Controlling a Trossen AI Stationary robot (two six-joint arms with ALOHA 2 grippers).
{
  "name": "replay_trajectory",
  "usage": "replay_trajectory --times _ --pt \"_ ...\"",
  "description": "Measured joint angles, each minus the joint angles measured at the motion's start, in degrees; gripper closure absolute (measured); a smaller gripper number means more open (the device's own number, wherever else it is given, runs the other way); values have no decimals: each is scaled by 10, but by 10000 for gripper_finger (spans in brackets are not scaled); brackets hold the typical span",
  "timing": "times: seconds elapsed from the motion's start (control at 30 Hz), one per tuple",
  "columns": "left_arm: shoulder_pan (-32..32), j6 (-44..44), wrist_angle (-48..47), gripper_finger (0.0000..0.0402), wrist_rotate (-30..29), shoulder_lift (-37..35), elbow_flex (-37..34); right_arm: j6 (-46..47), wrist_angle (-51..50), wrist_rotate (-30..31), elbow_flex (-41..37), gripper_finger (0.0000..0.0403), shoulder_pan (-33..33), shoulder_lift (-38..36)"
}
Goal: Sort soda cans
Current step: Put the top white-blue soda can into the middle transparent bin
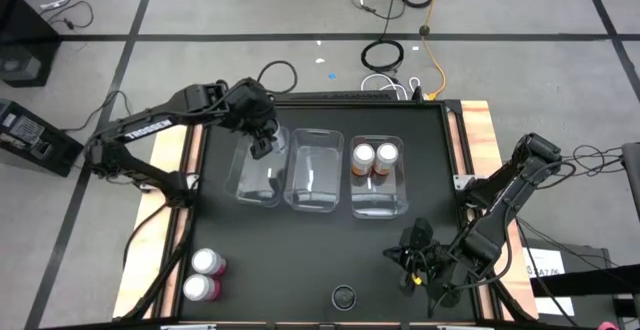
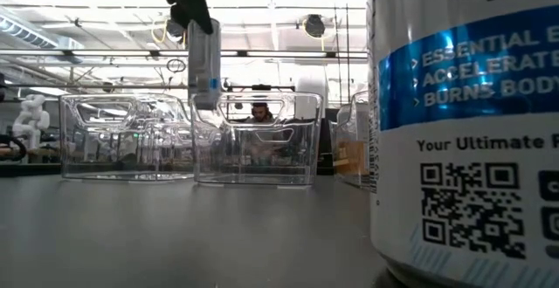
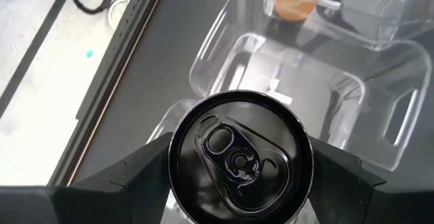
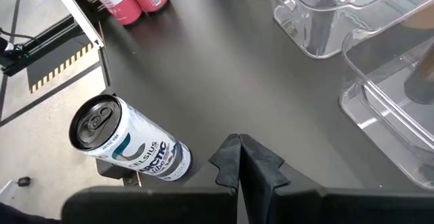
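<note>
My left gripper [image 1: 262,142] is shut on a dark-topped soda can [image 3: 241,156] above the left clear bin [image 1: 256,175]; in the low view the can [image 2: 203,65] hangs upright under the gripper. Two orange cans [image 1: 373,160] stand in the right bin [image 1: 380,200]. The middle bin [image 1: 315,175] holds no can. Two pink cans [image 1: 204,274] stand on the table at the near left. Another dark-topped can [image 1: 344,296] stands near the front edge; it also shows in the right wrist view [image 4: 129,142]. My right gripper [image 1: 415,245] is shut and empty, to the right of that can. My left gripper pinches the can's upper end, just below its top rim [image 3: 178,163], between its two fingers [image 3: 129,176], one on each side. The fingers come from above, pointing down. The can hangs upright, lifted clear of the table, over the left bin.
The three clear bins stand side by side across the middle of the black mat [image 1: 300,260]. The mat's near middle lies open between the pink cans and the dark-topped can. Cables lie on the floor [image 1: 385,55] beyond the table's far edge.
</note>
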Motion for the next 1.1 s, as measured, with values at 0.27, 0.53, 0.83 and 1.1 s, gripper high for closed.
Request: replay_trajectory --times 0.27,0.53,0.83,1.1 --pt "17 13 41 114 10 0 0 13 0 0 0 403 0 0" --pt "1 17 95 114 42 42 0 14 0 2 0 403 0 0" --pt "-11 42 130 114 54 106 0 27 5 14 0 403 0 0" --pt "-9 70 152 114 58 142 0 39 5 15 0 403 0 0"
